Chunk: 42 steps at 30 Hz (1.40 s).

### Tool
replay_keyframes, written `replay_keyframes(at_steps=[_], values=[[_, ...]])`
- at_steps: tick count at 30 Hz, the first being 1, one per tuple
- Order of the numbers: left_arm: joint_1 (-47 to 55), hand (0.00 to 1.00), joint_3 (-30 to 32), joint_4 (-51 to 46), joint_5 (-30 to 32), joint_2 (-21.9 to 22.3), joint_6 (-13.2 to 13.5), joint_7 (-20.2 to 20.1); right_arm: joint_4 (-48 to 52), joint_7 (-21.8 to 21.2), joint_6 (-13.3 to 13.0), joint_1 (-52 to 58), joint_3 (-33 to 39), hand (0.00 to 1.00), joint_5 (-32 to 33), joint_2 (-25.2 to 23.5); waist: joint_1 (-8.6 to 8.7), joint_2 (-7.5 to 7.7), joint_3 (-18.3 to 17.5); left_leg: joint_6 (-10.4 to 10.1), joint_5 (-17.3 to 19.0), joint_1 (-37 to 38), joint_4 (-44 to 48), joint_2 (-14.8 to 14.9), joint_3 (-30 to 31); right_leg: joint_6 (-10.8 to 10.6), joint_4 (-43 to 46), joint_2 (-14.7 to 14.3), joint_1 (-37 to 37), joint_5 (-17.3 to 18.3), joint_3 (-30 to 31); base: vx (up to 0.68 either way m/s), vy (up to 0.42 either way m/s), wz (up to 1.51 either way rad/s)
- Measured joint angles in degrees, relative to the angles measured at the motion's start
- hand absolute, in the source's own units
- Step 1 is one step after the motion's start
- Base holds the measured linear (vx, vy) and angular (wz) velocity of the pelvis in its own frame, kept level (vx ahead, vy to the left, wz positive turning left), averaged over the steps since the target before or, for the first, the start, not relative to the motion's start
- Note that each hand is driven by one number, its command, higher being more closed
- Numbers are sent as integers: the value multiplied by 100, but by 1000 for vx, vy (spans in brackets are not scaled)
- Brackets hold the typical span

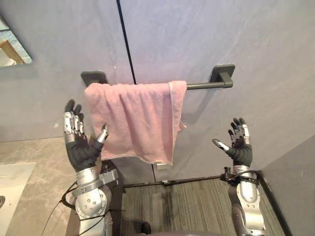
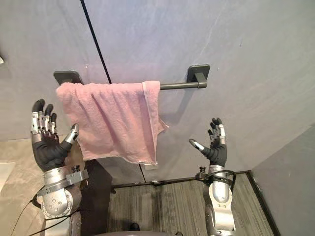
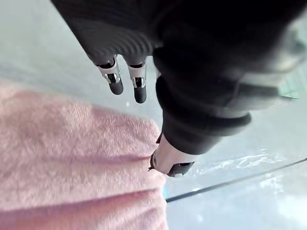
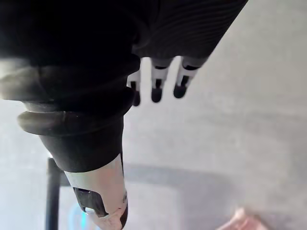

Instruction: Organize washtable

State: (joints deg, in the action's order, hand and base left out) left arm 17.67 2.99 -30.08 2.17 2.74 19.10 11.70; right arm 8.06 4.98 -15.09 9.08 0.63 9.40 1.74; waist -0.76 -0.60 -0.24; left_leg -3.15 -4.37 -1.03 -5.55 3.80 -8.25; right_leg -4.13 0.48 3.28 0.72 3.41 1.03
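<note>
The pink towel (image 1: 135, 118) hangs over the towel bar's (image 1: 202, 86) left end, so hanging looks done; smoothing may remain. My left hand (image 1: 81, 147) beside it and my right hand (image 1: 239, 147), well apart, are splayed and empty.

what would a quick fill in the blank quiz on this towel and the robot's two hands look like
1. The ____ terry towel hangs on the dark metal wall rail.
2. The left hand and the right hand are both ____, fingers straight.
3. The hand nearer the towel is the ____ one.

Missing words: pink; open; left
</note>
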Motion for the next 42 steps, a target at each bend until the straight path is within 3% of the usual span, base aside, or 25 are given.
replay_keyframes(at_steps=[1, 4, 11, 16, 20, 25, 31, 38, 42], values=[[35, 0, -207, -123, -424, -91, -23, -262, -1, -7, 2, -103, -225, 0, 80, 40, -2, -5, -3, 0, -1, 2, -1, 0, 4, -1, 15, 0, -2, 1, -6, -74, 5, 5], [38, 0, -484, -374, -814, -268, -71, -707, -3, -37, 21, -441, -681, 0, 121, 96, -14, -17, -41, 8, -18, 17, 0, -4, 19, 1, 49, 2, 0, -2, -22, -28, 6, 2], [50, 0, -535, -535, -1062, -356, -318, -910, -764, -140, 197, -1112, -1522, 0, 192, 102, -43, -27, -133, 13, -31, 151, 1, -9, 36, 3, 45, 5, 148, -3, -38, -1, 0, 0], [138, 0, -477, -546, -1055, -355, -512, -903, -1233, -397, 306, -1184, -1873, 0, 414, 107, -39, -73, -191, 12, -31, 192, -4, -15, 66, 4, 42, 12, 207, -1, -78, -12, -1, 3], [139, 0, -203, -545, -1019, -340, -518, -773, -1569, -394, 314, -1311, -1849, 0, 487, 122, -34, -123, -234, 14, -57, 193, -7, -21, 108, 4, 50, 34, 224, -2, -113, -13, 4, 6], [139, 0, -1, -491, -592, -277, -597, -757, -1667, -398, 442, -1328, -1770, 0, 590, 196, -39, -124, -234, 4, -66, 193, -35, -41, 222, 3, 40, 68, 288, 3, -242, -21, 6, 13], [28, 0, 267, 341, -580, -304, -757, -618, -1851, -392, 474, -1358, -1503, 0, 651, 208, -55, -124, -235, 8, -92, 86, -37, -62, 246, 1, 38, 84, 189, 5, -268, -10, 3, 3], [-1038, 0, 420, 1022, -455, -556, -936, -517, -1851, -386, 532, -1493, -1353, 0, 699, 218, -87, -109, -230, 51, -225, -355, -32, -81, 333, 2, 70, 84, -194, -21, -380, 3, -4, 8], [-1729, 0, 391, 1605, 70, -584, -1113, -397, -1841, -381, 538, -1784, -1367, 0, 701, 213, -163, -113, -210, 56, -269, -623, -6, -68, 343, 5, 156, 83, -497, -23, -378, 10, -3, 0]])
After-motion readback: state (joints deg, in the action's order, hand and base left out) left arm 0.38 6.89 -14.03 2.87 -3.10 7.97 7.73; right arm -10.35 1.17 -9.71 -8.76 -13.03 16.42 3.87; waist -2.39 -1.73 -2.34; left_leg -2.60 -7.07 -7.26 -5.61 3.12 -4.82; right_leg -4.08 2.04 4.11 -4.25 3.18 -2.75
